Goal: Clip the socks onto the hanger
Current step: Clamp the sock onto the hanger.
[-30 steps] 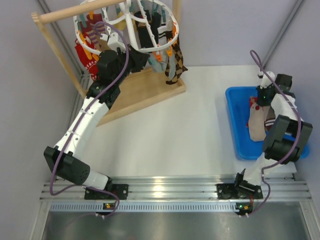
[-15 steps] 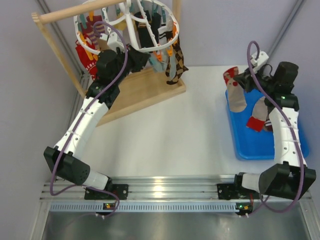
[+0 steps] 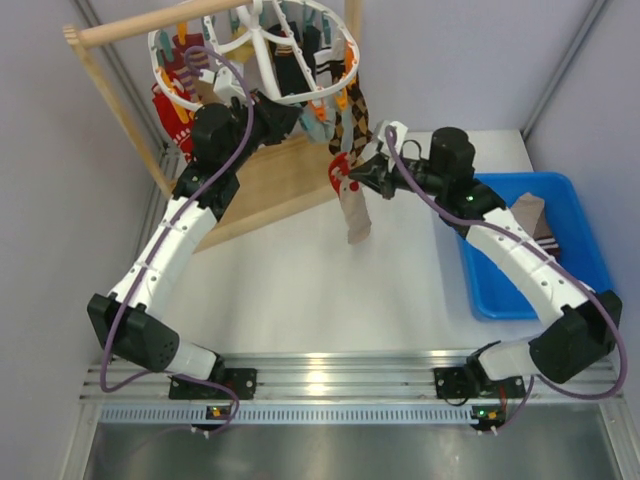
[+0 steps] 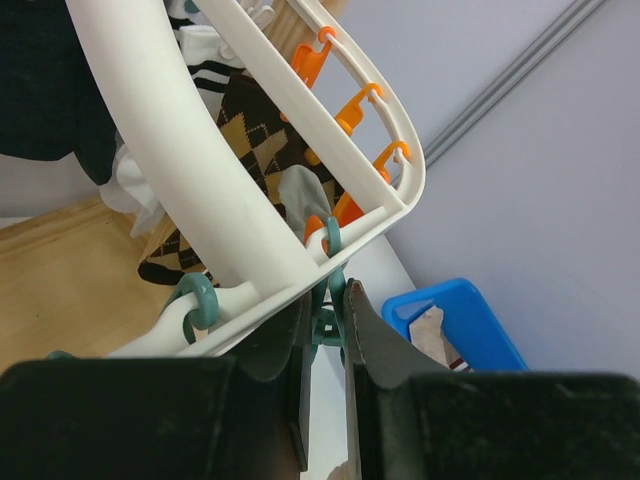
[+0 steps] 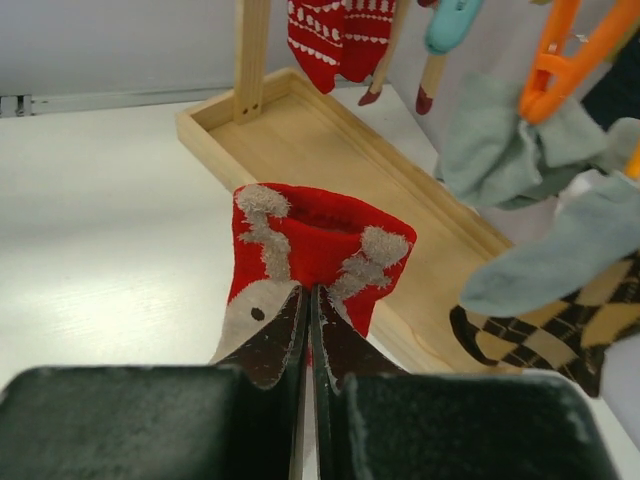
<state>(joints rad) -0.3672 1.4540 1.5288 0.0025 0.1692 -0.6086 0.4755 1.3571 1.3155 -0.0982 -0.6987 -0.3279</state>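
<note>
Sock (image 3: 355, 215) in right gripper (image 3: 359, 180) (near hanger (image 3: 262, 40))

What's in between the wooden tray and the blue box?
The top view shows a red-topped sock dangling there, pinched in the right arm's fingers, with white table under it, between the wooden tray and blue box.

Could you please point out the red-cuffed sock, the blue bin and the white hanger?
red-cuffed sock (image 5: 320, 235): right wrist view, red cuff.
blue bin (image 3: 485, 290): top view, bare floor.
white hanger (image 4: 190, 170): left wrist view, broad white bar.
</note>
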